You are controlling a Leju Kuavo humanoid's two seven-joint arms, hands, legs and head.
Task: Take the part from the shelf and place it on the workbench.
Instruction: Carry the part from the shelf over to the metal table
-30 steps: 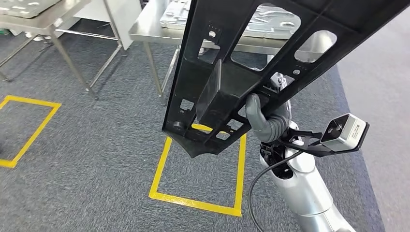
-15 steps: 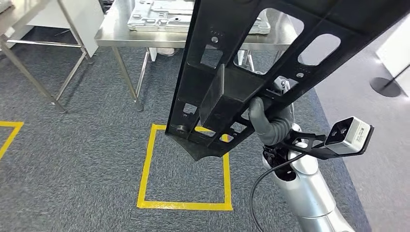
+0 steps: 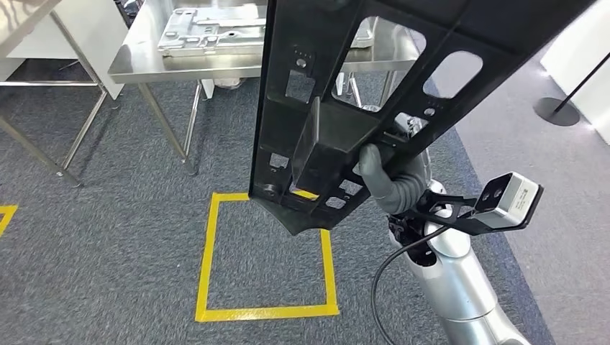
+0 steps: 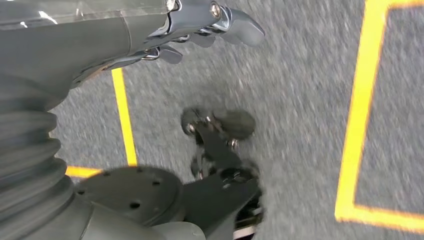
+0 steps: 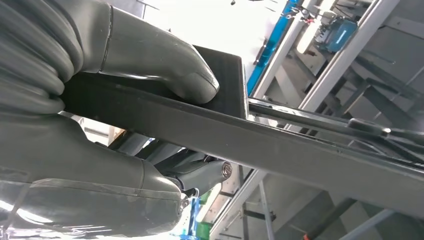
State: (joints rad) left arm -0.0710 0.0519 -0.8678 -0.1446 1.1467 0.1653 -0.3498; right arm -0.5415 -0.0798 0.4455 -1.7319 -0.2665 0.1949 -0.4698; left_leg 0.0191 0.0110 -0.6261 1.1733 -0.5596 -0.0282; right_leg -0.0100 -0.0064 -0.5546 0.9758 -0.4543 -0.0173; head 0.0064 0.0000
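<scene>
Black plastic part, long with cutouts all over, is held up in the air by the right hand, thumb clamped on one face and the other fingers wrapped underneath. It hangs over a yellow taped square on grey carpet. Steel workbench sits further back. Left hand hangs empty, fingers loosely curled toward the floor.

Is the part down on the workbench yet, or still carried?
Still carried. The right hand grips the black part above the carpet; the workbench lies ahead.
</scene>
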